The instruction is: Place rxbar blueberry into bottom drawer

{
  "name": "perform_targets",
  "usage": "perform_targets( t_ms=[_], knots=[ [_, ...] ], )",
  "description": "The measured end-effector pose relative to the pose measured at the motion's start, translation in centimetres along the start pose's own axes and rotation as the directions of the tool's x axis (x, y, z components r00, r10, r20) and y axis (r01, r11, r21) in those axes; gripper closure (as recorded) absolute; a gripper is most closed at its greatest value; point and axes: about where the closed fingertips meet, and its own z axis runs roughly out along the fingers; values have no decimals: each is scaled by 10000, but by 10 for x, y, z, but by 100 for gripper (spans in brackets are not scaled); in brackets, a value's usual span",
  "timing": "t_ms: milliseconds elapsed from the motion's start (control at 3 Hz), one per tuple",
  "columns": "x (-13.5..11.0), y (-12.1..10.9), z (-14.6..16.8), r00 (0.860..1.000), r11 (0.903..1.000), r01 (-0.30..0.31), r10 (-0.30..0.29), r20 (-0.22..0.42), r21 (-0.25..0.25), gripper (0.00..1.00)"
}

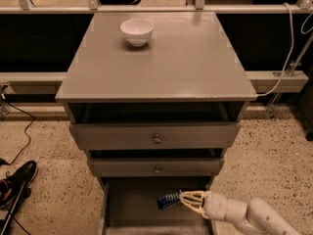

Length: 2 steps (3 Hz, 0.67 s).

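Camera view showed us the gripper (183, 199) low at the front of the cabinet (156, 67), its arm reaching in from the cabinet's right as we saw it, over the pulled-out bottom drawer (131, 208). Its fingers were closed on one end of the snack bar (168, 199), so the blue wrapper stuck out roughly level toward the middle of the cabinet. We judged that holding the bar by its end kept the fingers away from the drawer's walls and let the bar go down flat. We could not tell whether the bar touched the drawer floor; it seemed to hang just above it. The two upper drawers (156, 139) of the cabinet stood less far out, which left the lowest tray open from above. A white bowl (137, 31) sat on the cabinet top, well apart from the work. We judged that only the release remained.
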Motion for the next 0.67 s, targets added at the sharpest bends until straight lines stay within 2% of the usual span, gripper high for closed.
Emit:
perform_targets(
  t_ms=[333,667],
  knots=[
    [41,-9,0,9985,9992,277,-263,-476,298,100],
    [93,-14,1,9883,9965,785,-738,-1337,303,100]
  ],
)
